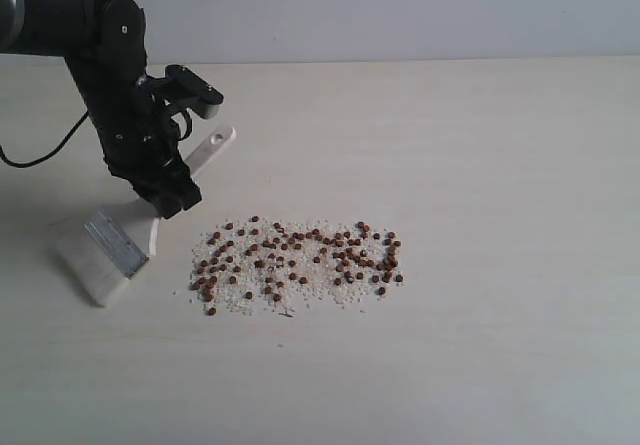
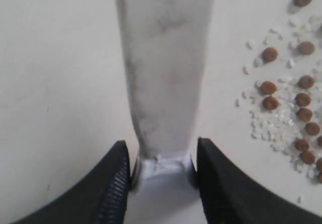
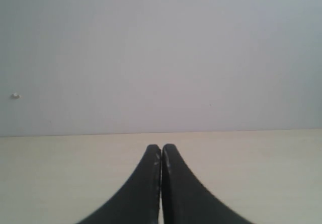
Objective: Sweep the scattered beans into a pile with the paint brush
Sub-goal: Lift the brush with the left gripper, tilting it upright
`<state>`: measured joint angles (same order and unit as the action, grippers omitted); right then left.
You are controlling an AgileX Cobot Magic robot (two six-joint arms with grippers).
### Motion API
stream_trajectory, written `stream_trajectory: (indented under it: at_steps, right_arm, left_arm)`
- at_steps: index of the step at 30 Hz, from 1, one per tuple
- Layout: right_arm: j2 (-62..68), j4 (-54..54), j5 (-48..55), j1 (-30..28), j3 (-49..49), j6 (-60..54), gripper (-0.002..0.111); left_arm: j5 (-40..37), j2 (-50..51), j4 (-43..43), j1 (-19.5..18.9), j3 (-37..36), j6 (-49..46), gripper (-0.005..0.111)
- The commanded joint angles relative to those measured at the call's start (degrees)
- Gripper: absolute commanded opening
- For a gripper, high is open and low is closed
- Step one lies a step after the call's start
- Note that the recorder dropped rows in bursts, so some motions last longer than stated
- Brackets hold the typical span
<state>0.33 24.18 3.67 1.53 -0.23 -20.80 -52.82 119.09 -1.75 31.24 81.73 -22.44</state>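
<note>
The beans (image 1: 300,263) are scattered, mingled with whitish grains (image 1: 250,300), in a loose band across the middle of the tabletop (image 1: 500,145). The band's long axis runs left to right in the exterior view, and nothing is gathered into a clump yet. The paint brush (image 1: 118,247) is set just beside the band's left end. Its bristles appear to rest on the tabletop, apart from the nearest beans, and its handle is tilted up and away toward the right. The handle is pinched between the jaws of the left tool (image 1: 172,197), above the ferrule.

From the bristles the beans lie to the right, so a rightward stroke along the band is judged to be called for, with the broad bristle edge kept across it. The right tool (image 3: 161,156) is pressed together with nothing held, and it is not seen in the exterior view. The left arm is judged the nearer.
</note>
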Motion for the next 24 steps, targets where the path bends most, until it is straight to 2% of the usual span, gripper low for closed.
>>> stream_trajectory:
  at_steps: [1,7,14,24]
  right_arm:
    - [-0.3,-0.2,-0.2,-0.2,0.2,0.0,0.000]
    - [-0.3,-0.2,-0.2,-0.2,0.2,0.0,0.000]
    - [-0.3,-0.2,-0.2,-0.2,0.2,0.0,0.000]
    - [-0.3,-0.2,-0.2,-0.2,0.2,0.0,0.000]
  left_arm:
    - [3.9,-0.6,0.7,0.1,-2.2,0.5,0.000]
    - [4.9,-0.7,0.7,0.1,-2.6,0.2,0.000]
    - [12.3,-0.7,3.0,0.1,-5.3,0.1,0.000]
    - [11.6,-3.0,2.5,0.1,-6.0,-0.3,0.000]
